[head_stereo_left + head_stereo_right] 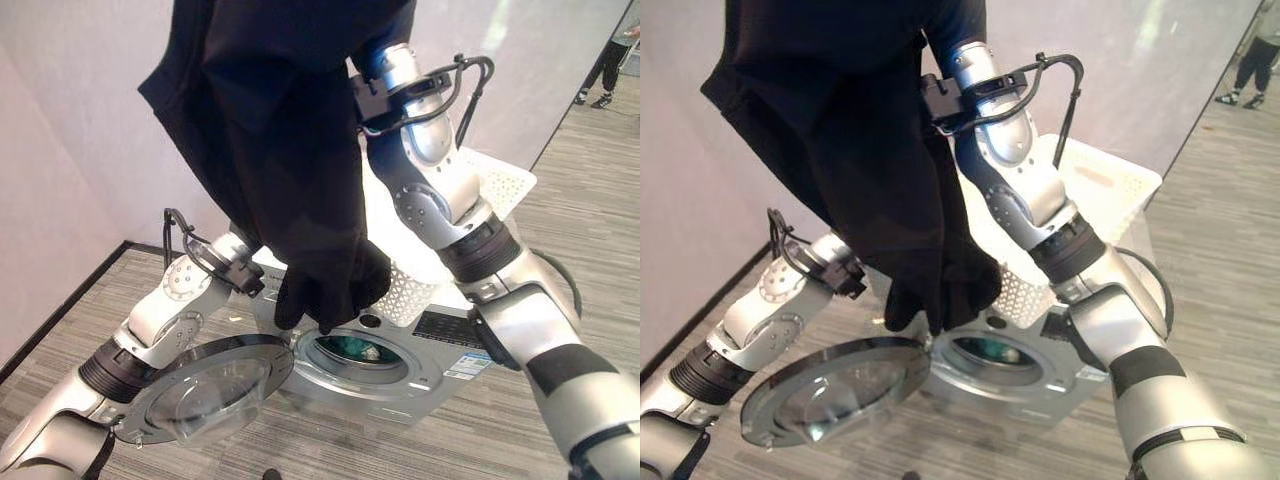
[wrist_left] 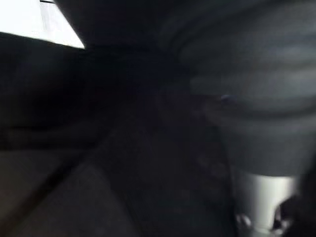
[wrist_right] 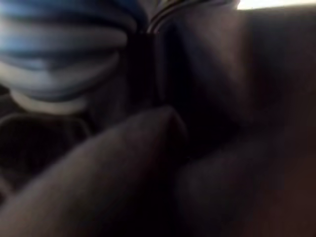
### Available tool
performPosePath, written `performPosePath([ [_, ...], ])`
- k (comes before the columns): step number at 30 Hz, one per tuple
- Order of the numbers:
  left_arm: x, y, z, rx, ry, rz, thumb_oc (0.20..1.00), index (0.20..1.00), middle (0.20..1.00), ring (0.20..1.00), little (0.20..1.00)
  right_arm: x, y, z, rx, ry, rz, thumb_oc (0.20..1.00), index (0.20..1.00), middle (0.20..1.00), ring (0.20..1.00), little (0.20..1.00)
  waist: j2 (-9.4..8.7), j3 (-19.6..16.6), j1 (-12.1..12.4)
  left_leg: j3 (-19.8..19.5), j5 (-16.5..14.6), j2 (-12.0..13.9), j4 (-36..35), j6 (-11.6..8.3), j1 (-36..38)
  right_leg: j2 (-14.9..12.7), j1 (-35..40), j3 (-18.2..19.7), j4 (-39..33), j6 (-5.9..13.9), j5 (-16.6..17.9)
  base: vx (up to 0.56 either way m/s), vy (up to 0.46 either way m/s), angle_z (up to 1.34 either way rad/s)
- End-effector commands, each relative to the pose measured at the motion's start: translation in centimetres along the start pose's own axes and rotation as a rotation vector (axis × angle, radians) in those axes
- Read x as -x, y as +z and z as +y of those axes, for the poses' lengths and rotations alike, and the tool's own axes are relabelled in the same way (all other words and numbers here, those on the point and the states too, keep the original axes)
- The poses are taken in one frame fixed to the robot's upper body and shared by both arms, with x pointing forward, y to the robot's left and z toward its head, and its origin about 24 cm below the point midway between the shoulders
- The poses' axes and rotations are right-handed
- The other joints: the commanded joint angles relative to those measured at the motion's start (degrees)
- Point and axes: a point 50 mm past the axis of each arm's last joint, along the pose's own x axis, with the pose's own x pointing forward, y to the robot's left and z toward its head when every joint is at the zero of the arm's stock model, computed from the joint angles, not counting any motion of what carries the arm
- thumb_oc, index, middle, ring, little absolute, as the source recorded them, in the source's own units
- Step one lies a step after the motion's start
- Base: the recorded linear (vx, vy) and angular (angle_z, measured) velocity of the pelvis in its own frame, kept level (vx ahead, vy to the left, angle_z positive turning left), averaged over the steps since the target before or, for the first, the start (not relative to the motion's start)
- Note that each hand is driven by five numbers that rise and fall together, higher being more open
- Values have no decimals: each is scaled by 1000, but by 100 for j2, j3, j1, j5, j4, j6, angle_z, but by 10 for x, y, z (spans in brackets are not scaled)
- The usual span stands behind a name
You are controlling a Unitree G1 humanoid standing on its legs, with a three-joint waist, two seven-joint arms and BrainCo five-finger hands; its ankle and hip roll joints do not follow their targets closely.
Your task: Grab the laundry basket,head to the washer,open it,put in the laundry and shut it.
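Floor-level washer point(image 1: 385, 365) open; black garment point(image 1: 290, 150) hangs above.

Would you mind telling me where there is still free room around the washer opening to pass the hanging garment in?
The washer opening is uncovered between the swung-open door and the white basket. The black garment hangs just above its rim. The left-arm side is crowded. Something teal already lies inside.

A black garment point(image 1: 285, 140) hangs from the top of the frame down the middle, its bunched lower end just above the washer's open porthole point(image 1: 358, 357) (something green lies inside). The round glass door point(image 1: 205, 385) lies swung open at lower left. A white laundry basket point(image 1: 495, 185) sits at right, behind the raised arm.
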Motion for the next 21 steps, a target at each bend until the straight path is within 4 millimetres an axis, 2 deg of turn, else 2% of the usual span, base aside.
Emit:
performPosePath([
  [1, 4, 30, 9, -29, -19, -117, 1000, 1000, 1000, 1000, 1000, -22, 44, -19, 142, -23, -133, 200, 200, 200, 200, 200, -103, 34, 104, -171, -2, 17, 5, -299, 229, -6, -154, 145, -10, 70, 661, 13, 11, -4],
  [4, 18, 30, 13, -33, -26, -86, 1000, 1000, 1000, 1000, 1000, -23, 54, -47, 285, -74, -122, 200, 200, 200, 200, 200, -69, 17, 118, -171, -15, -6, 5, -312, 246, -16, -137, 129, -13, 83, 663, 17, 18, -4],
  [5, 19, 30, 13, -33, -25, -86, 1000, 1000, 1000, 1000, 1000, -23, 54, -47, 285, -73, -122, 200, 200, 200, 200, 200, -66, 18, 112, -171, -15, -6, 5, -312, 247, -17, -135, 128, -13, 83, 663, 0, 0, 0],
  [6, 25, 29, 15, -28, -20, -72, 1000, 1000, 1000, 1000, 1000, -22, 58, -59, 345, -93, -114, 200, 200, 200, 200, 200, -62, 12, 143, -181, -17, -14, 5, -319, 251, -22, -127, 120, -18, 95, 660, 0, 0, 0],
  [9, 28, 28, 15, -12, -17, -59, 1000, 1000, 1000, 1000, 1000, -21, 60, -68, 369, -126, -112, 200, 200, 200, 200, 200, -43, 8, 159, -204, -24, -24, 5, -319, 251, -32, -113, 100, -18, 103, 662, 0, 0, 0],
  [14, 27, 23, 13, 13, -31, -33, 1000, 1000, 1000, 1000, 1000, -21, 53, -64, 336, -134, -104, 200, 200, 200, 200, 200, 4, -15, 193, -266, -26, -53, 5, -310, 256, -43, -80, 64, -18, 98, 651, 0, 2, 1],
  [21, 7, 11, -6, 111, -83, -56, 1000, 1000, 1000, 1000, 1000, -30, 35, -38, 290, -92, -75, 200, 200, 200, 200, 200, 10, -29, 203, -280, -46, -91, 5, -283, 284, -63, -42, 33, -18, 93, 638, 0, 7, 4],
])
